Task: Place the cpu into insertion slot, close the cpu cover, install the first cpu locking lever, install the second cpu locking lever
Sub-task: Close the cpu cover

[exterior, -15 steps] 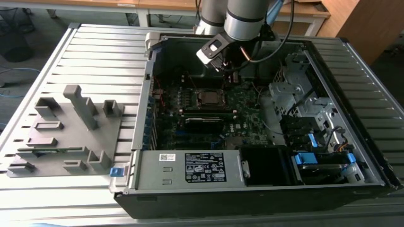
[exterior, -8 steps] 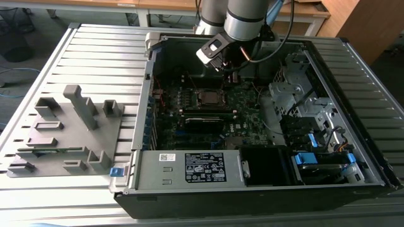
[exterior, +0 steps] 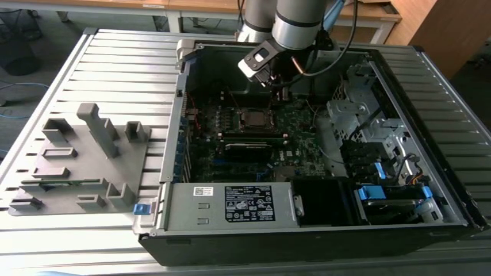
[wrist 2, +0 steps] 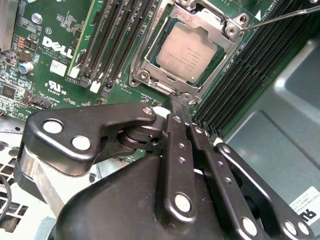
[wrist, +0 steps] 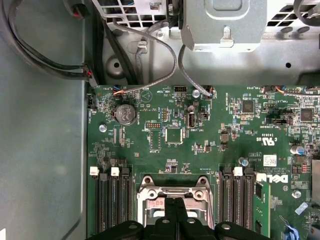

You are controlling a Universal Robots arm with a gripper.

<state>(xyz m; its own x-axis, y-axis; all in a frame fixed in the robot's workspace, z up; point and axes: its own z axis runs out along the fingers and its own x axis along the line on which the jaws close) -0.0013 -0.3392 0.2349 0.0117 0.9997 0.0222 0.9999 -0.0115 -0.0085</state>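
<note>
The black metal two-finger gripper (wrist 2: 179, 102) has its fingers clenched together; I cannot tell whether a thin lever end is pinched between them. Just ahead of the tips lies the small square silver-rimmed insertion slot (wrist 2: 145, 76). The flat dull-grey square cpu (wrist 2: 187, 52) sits seated in it, under the thin silvery windowed cpu cover (wrist 2: 207, 22), which looks closed. On the socket side farthest from the fingers, a thin silver wire lever (wrist 2: 285, 14) stands free. The first locking lever seems to be the step in hand. It calls for pressing down and tucking the lever under its catch.
</note>
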